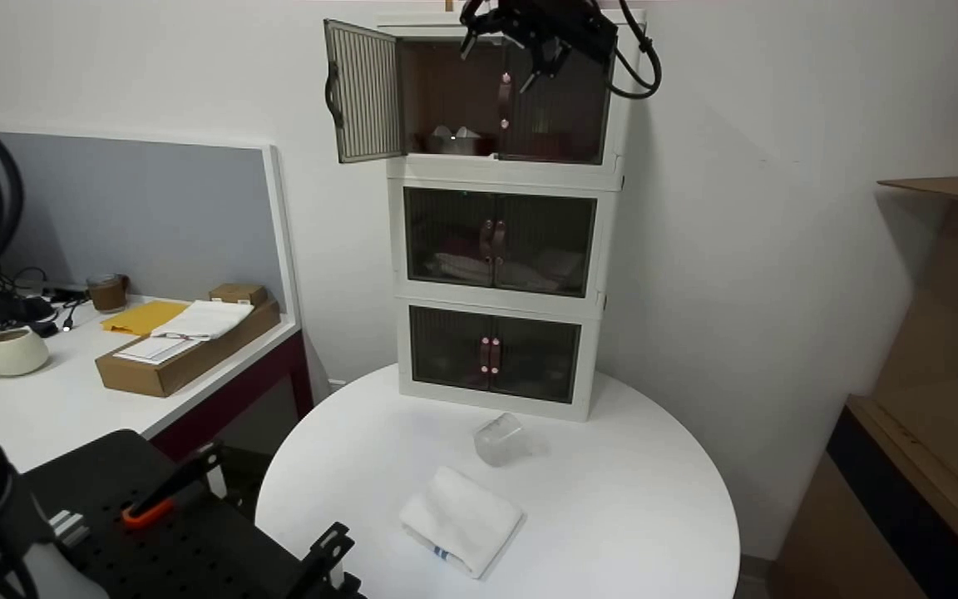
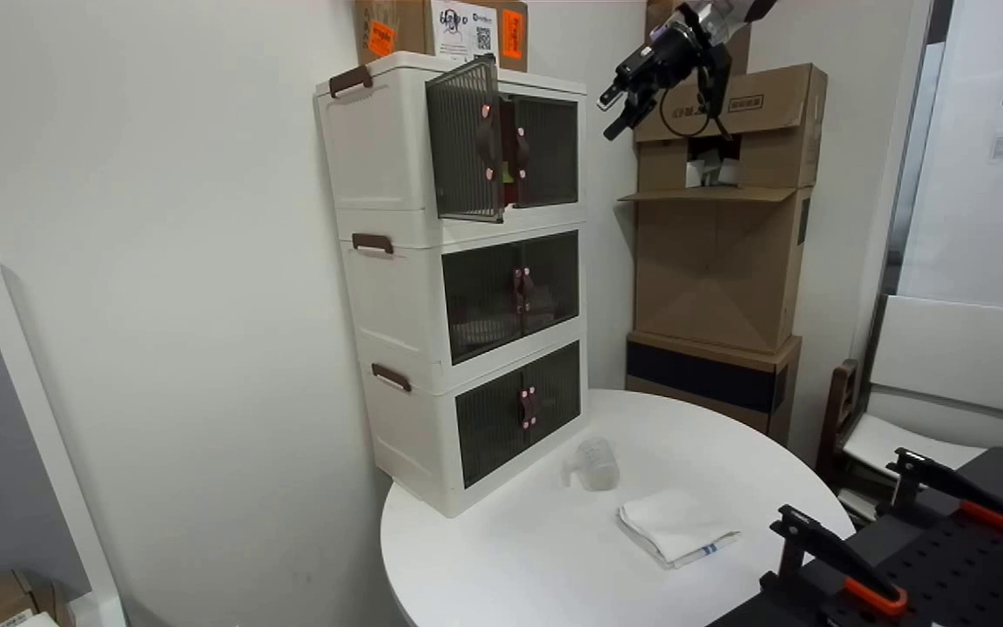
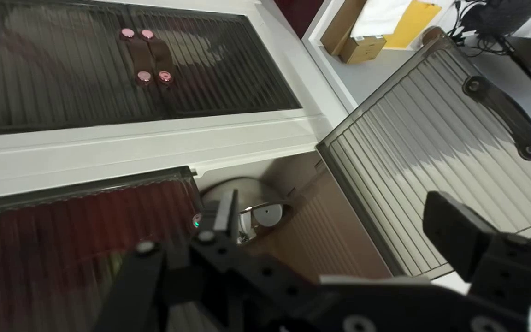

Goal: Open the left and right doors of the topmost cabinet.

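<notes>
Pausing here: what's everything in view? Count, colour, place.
Topmost cabinet: one, white, top tier.
Contents: count unclear, partly pale, inside.
Left door: one, smoky grey, swung open.
Right door: one, dark, covering its half.
Lower cabinets: two, white, beneath.
Round table: one, white, under the cabinets.
Cup: one, clear, on the table.
Folded cloth: one, white, same table.
Desk: one, white, by the wall.
Mugs: two, cream and brown, on desk.
Envelope: one, yellow, on desk.
Divider: one, grey, behind desk.
Cardboard boxes: several, brown, on desk, above topmost cabinet, beyond table.
Clamps: two, black and orange, on the black platform.
Chair: one, white, beyond the clamps.
Pincer: one, black, open before the topmost cabinet.
Arm: one, silver and black, above the pincer.
</notes>
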